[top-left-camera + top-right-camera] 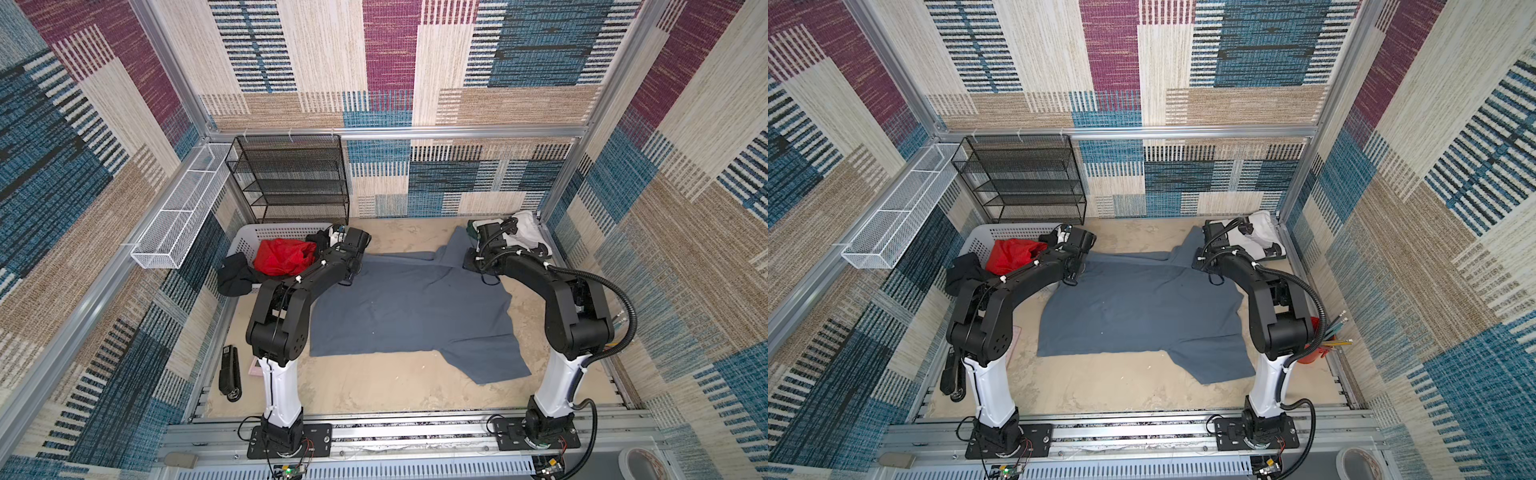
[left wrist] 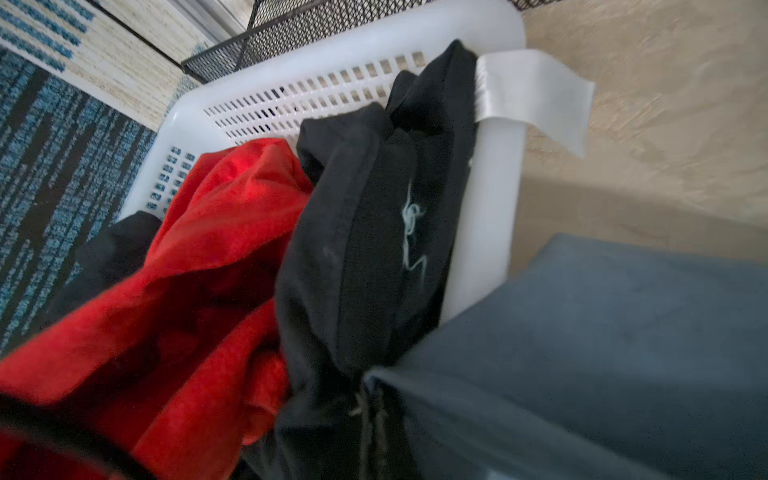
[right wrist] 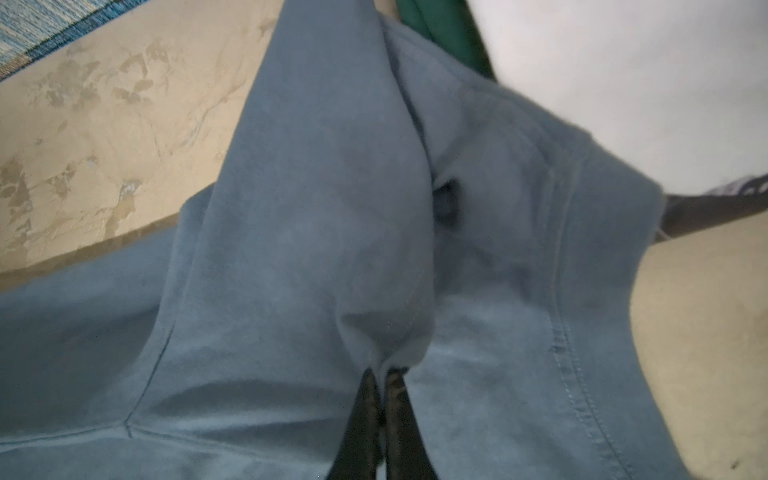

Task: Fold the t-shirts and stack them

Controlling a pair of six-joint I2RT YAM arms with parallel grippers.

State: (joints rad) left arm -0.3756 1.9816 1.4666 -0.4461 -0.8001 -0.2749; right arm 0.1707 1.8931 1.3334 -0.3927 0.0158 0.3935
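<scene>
The slate-grey t-shirt [image 1: 411, 307] [image 1: 1142, 307] lies spread over the middle of the table in both top views, one sleeve toward the front right. My left gripper [image 1: 351, 276] [image 2: 372, 411] is shut on its far left edge [image 2: 602, 353], next to the basket. My right gripper [image 1: 471, 262] [image 3: 382, 378] is shut on a raised fold of the grey t-shirt [image 3: 311, 208] at its far right. Just behind that gripper, in the far right corner, the white t-shirt [image 1: 528, 226] [image 3: 623, 83] lies on the dark green one [image 1: 471, 227] [image 3: 440, 29].
The white perforated basket [image 1: 266, 232] [image 2: 490, 208] at the far left holds a red cloth [image 1: 282, 255] and black cloth [image 1: 235, 274] that hangs over its rim. A black mesh shelf [image 1: 291, 178] stands behind it. A black tool [image 1: 230, 374] lies front left; a red pencil cup [image 1: 1320, 345] stands at the right.
</scene>
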